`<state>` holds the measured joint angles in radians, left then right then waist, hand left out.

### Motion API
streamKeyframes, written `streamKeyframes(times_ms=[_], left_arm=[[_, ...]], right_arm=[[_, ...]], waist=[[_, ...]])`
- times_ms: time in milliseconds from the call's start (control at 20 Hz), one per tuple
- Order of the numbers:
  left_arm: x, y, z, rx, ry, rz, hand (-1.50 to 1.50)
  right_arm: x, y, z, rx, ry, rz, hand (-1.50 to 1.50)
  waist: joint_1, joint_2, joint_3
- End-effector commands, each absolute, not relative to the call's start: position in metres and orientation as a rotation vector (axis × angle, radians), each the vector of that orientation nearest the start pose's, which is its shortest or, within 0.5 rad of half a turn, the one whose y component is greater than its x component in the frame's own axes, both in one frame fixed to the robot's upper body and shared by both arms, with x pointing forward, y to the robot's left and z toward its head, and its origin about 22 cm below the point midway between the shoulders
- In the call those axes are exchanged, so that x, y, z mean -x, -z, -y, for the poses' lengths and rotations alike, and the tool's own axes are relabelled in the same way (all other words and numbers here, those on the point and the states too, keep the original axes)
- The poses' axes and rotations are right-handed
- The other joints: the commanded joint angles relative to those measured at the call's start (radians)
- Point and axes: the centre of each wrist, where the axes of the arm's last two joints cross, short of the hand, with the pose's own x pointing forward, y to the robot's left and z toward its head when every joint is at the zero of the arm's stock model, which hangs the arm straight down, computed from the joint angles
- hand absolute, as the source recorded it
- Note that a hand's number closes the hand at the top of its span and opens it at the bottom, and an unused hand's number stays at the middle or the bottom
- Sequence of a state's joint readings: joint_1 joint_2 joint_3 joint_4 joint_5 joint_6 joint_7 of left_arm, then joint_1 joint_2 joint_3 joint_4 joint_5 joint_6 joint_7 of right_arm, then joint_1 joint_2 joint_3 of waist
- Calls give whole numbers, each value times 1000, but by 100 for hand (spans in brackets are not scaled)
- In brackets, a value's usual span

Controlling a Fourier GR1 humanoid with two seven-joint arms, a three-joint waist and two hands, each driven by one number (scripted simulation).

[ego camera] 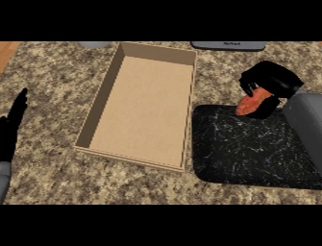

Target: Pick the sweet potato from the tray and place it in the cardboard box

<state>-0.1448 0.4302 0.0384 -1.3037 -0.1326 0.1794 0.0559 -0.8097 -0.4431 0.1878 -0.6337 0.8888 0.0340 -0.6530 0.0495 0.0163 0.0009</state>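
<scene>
An orange sweet potato point(253, 102) hangs above the far edge of the black speckled tray point(248, 149), partly hidden by my right hand point(271, 82), whose fingers curl round it. The open cardboard box point(143, 103) lies just left of the tray, long side running away from me, nothing inside it. My left hand point(4, 137) rests at the view's left edge with fingers straight and pointing up, well apart from the box.
The granite counter point(50, 81) has wooden edges at the far left and far right. A grey object point(94, 44) and a dark flat device point(229, 45) sit at the counter's far side behind the box.
</scene>
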Motion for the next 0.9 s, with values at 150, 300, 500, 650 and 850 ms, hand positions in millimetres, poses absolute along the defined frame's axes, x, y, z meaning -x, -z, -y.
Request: streamKeyframes(times_ms=[150,300,500,650,850], left_arm=[[-274,-11,-335,-628,227,1390,0],[-264,-17,-358,-617,222,1376,0],[-272,-8,-355,-621,242,1368,0],[-262,-14,-375,-659,200,1372,0],[-271,-30,-346,-653,236,1385,0]], right_arm=[[-448,-134,290,655,-1432,1929,150],[-446,-138,292,588,-1426,2106,150],[-460,-161,238,450,-1435,2157,150],[-457,-171,216,299,-1464,2141,150],[-459,-180,152,162,-1406,2130,150]], waist=[[-2,0,1],[-20,-10,0],[-34,-12,-1],[-48,-21,-2],[-39,-22,-1]])
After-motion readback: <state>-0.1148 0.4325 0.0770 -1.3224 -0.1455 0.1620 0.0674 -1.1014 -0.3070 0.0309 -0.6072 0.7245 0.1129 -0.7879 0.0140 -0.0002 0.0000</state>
